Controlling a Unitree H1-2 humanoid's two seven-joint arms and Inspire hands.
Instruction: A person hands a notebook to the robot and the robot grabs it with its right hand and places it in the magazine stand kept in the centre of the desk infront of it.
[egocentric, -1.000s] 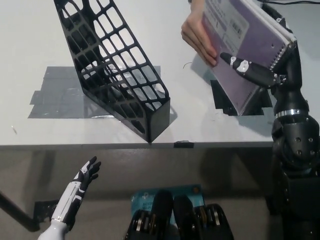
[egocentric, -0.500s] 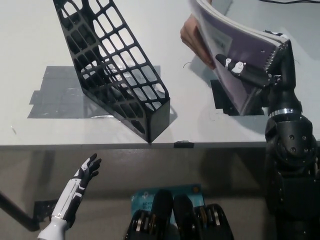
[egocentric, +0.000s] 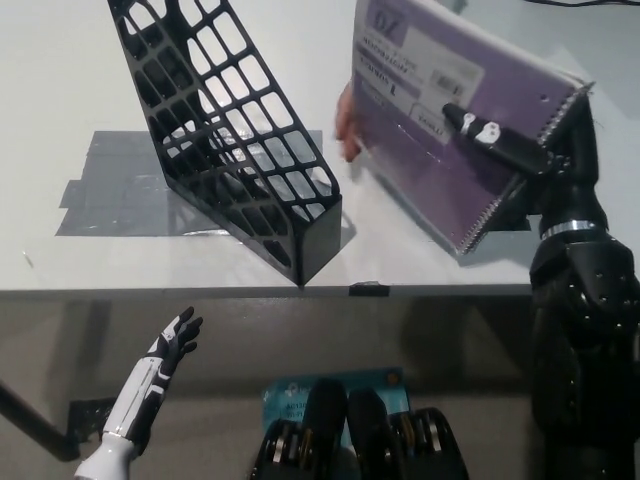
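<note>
Notebook upper right of frame, above desk, our right hand fingers pinching spiral edge; person's hand at far edge. Light, floppy; we judge grip near spine best. Stand centre-left. Left hand lower left, fingers spread.

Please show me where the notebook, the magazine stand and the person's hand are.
purple spiral notebook (egocentric: 440, 150), head view, middle of cover.
black magazine stand (egocentric: 225, 130), head view, lattice side wall.
person's hand (egocentric: 346, 122), head view, fingers at notebook's left edge.

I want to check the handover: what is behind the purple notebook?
A person's hand shows at the notebook left edge, mostly hidden behind it. The black right hand grips its spiral side. The desk below is covered.
</note>
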